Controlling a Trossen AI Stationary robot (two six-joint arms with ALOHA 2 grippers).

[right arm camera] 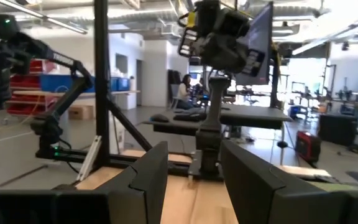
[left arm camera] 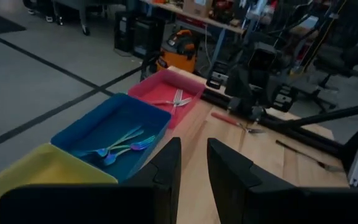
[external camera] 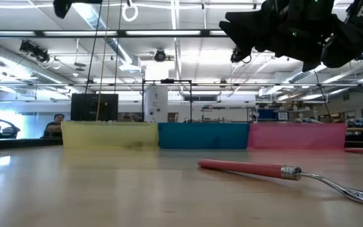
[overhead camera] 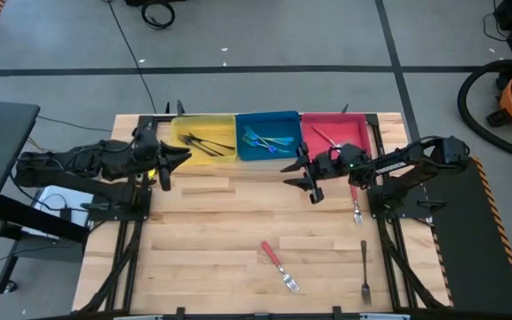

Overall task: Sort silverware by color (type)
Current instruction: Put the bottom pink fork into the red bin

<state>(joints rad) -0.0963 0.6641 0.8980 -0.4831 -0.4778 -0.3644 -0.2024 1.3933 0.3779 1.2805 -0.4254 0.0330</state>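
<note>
Both claws hover spread and empty: the left gripper [overhead camera: 178,158] near the yellow bin [overhead camera: 204,138], the right gripper [overhead camera: 299,175] near the blue bin [overhead camera: 269,136]. A red-handled fork [overhead camera: 278,264] lies on the near table [overhead camera: 203,249].

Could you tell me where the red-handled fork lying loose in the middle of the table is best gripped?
Grip the red-handled fork mid-handle, coming straight down from above. It lies flat and diagonal on the table, so turn the pincer fingers across the thin handle, clear of the tines.

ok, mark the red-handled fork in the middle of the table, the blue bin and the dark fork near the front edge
red-handled fork [overhead camera: 273,255]: high view, on its handle.
blue bin [overhead camera: 268,116]: high view, far rim.
dark fork [overhead camera: 364,267]: high view, mid-shaft.
</note>
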